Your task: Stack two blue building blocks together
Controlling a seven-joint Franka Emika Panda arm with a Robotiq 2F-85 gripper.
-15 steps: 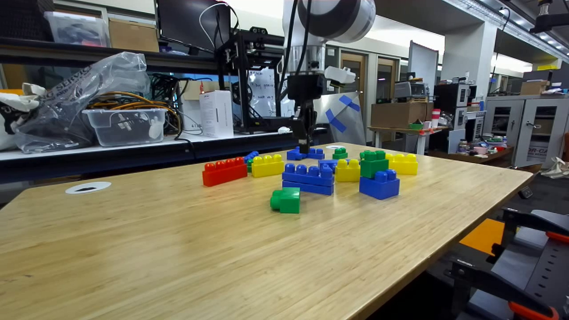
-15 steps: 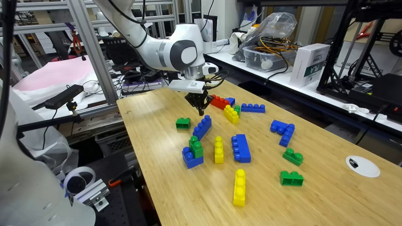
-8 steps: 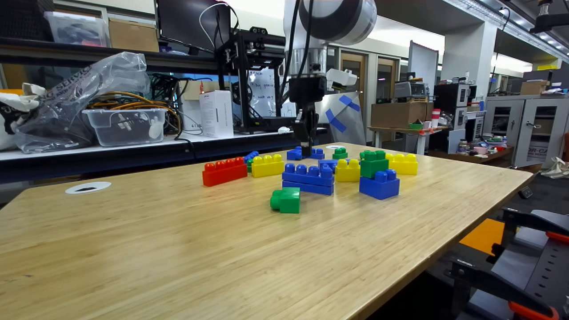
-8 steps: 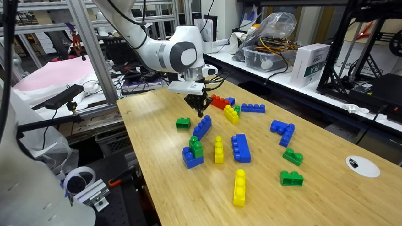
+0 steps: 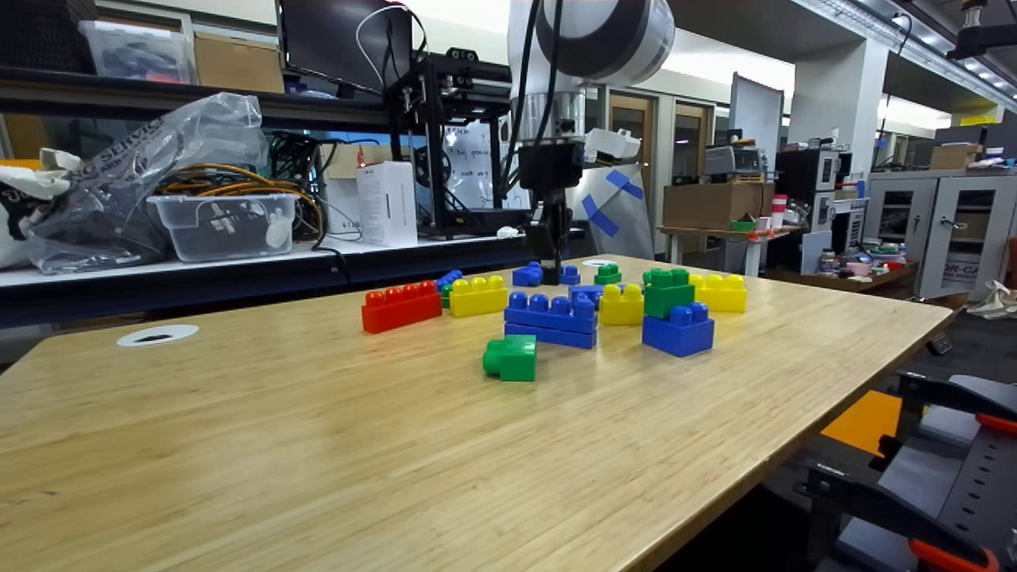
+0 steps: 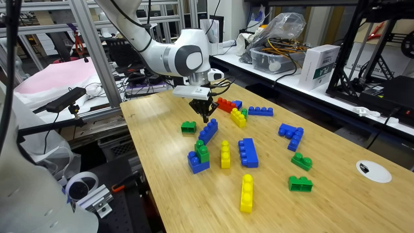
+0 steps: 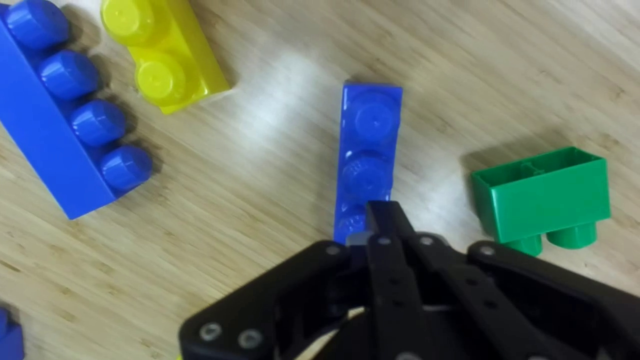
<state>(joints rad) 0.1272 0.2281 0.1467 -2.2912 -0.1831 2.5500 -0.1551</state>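
Two blue building blocks lie one on top of the other, lined up: the studded upper block [image 5: 550, 312] rests on the lower block [image 5: 550, 335], with a thin seam between them. From above, in the wrist view, only the upper block [image 7: 369, 150] shows, and the gripper covers its near end. My gripper [image 7: 383, 207] is shut with nothing in its fingers. In both exterior views the gripper [image 5: 551, 280] hangs over the stack, near one end of the upper block [image 6: 208, 130]; a small gap seems to separate tips and studs.
Beside the stack lie a green brick [image 6: 188, 127], a yellow brick [image 6: 225, 154], a blue brick on its side [image 6: 248, 152] and a green-on-blue pair [image 6: 198, 158]. Farther off are a red brick [image 5: 402, 307] and several more bricks. The table edge [image 6: 155, 194] runs along the robot's side.
My shut gripper has come down slightly, its tips now closer to the blue stack. None of the bricks has moved.
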